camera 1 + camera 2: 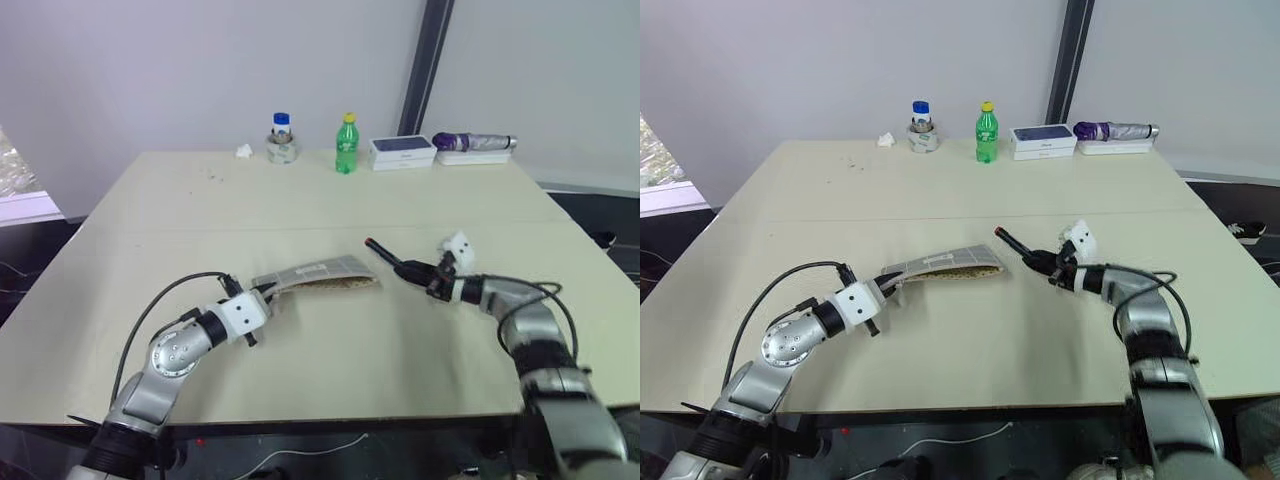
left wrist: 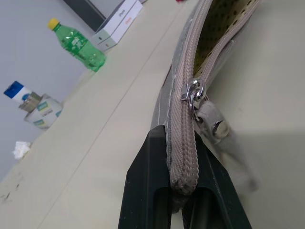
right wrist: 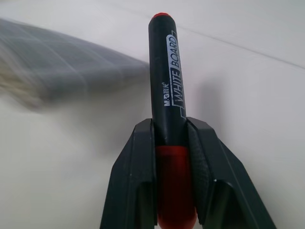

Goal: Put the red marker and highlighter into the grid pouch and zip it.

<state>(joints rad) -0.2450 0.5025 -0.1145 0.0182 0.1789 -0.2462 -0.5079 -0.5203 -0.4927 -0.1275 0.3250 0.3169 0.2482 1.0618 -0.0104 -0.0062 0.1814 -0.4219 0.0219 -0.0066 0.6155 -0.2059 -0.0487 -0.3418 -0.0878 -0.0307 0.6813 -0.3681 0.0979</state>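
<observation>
Left pincer pinches the grid pouch at its zipper end; at 3 o'clock, right pincer clamps the red marker above the table.

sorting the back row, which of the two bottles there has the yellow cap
The green bottle, right of the smaller blue-capped bottle and left of the white box.

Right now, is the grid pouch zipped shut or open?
Open. The grid pouch gapes beyond its zipper pull, showing the dotted lining; the left tool pinches its closed end.
</observation>
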